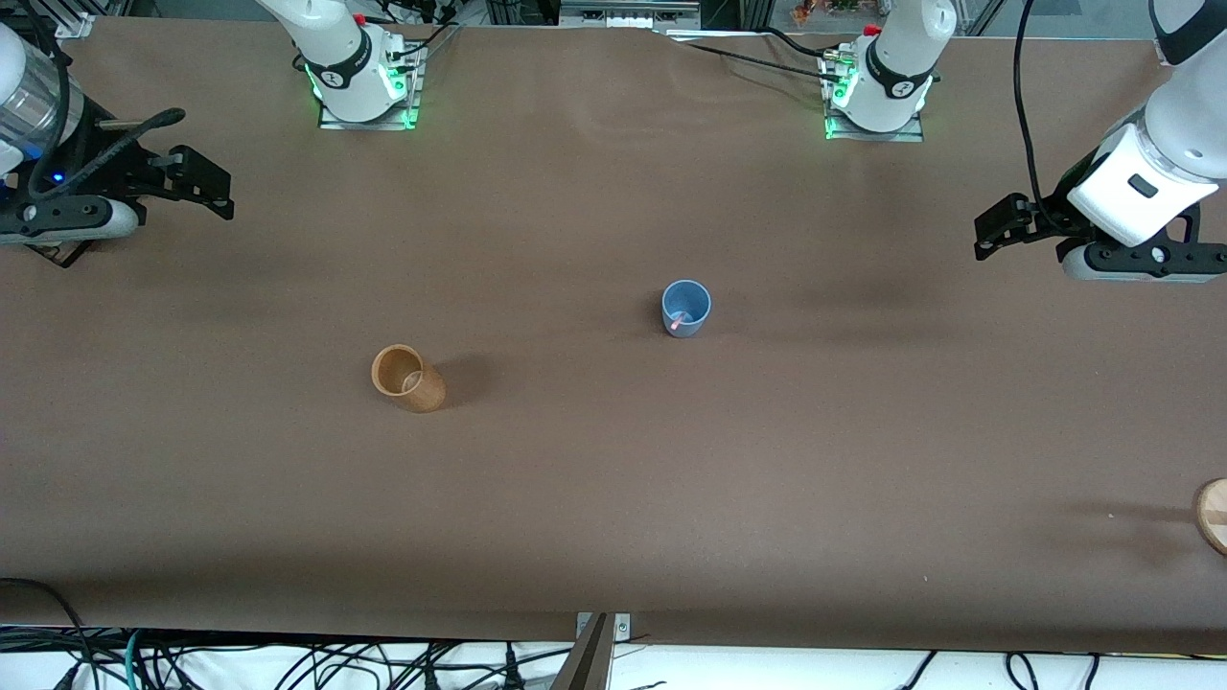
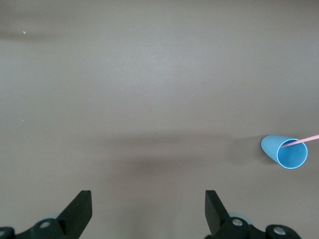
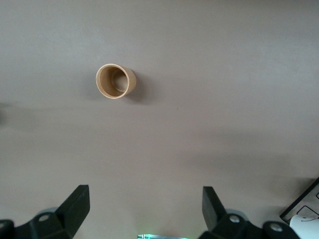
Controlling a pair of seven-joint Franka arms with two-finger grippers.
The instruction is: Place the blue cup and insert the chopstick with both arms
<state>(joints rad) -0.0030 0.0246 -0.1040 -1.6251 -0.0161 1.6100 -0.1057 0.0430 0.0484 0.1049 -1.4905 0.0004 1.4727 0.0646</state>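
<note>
The blue cup [image 1: 685, 308] stands upright near the middle of the table with the pink chopstick [image 1: 680, 321] leaning inside it. The left wrist view also shows the cup [image 2: 286, 152] with the chopstick [image 2: 300, 142] sticking out over its rim. My left gripper [image 1: 997, 227] is open and empty, up in the air over the left arm's end of the table, well away from the cup. My right gripper [image 1: 203, 182] is open and empty over the right arm's end of the table. The left arm waits; the right arm is moving.
A brown wooden-looking cup [image 1: 406, 378] stands nearer the front camera than the blue cup, toward the right arm's end; the right wrist view shows it too [image 3: 115, 81]. A round wooden object [image 1: 1214, 514] sits at the table edge at the left arm's end.
</note>
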